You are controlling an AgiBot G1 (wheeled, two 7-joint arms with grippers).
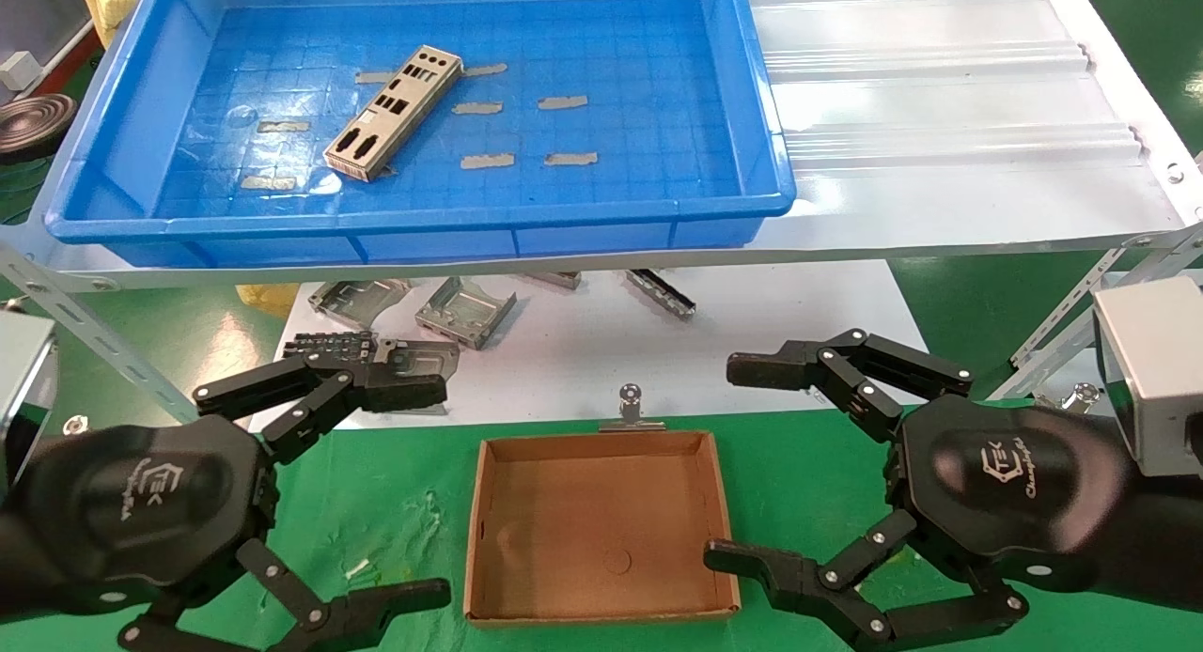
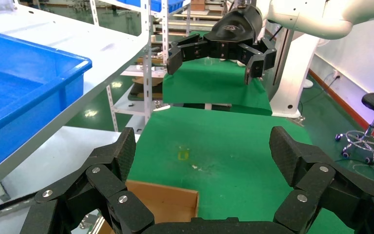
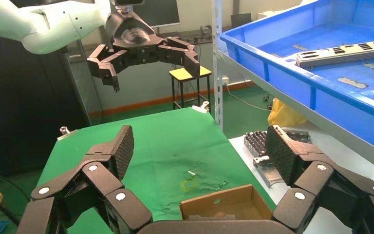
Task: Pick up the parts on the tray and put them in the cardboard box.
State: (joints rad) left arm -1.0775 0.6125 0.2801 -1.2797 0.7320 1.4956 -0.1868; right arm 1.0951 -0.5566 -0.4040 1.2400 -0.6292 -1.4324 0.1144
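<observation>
Blue tray across upper left and centre of the head view, on a white shelf that runs to the upper right. Gridded floor mostly bare. One part, a silver-grey plate with punched cutouts, lying flat and diagonal in the tray's upper-left portion; also seen in the upper right of the right wrist view. Small grey tape strips scattered on the tray floor around the plate, the nearest at its ends, the rest apart from it.

Green table cover over the lower half of the head view. White sheet between shelf edge and green cover, below the tray's front rim.

Left gripper at lower left of the head view, fingers spread wide, nothing between them, just left of the box. Right gripper at lower right, likewise spread wide and empty, its lower finger beside the box's right wall. Both well below the tray in frame.

Cardboard box at bottom centre, between the two grippers, open top, nothing inside, faint round mark on floor. Metal clip at its far wall.

Folded grey brackets on the white sheet at centre left, partly under the shelf's front edge; another bracket partly hidden behind the left gripper's upper finger. Dark ribbed block just left of that.

Tray's raised front rim and shelf edge standing between grippers and plate.
</observation>
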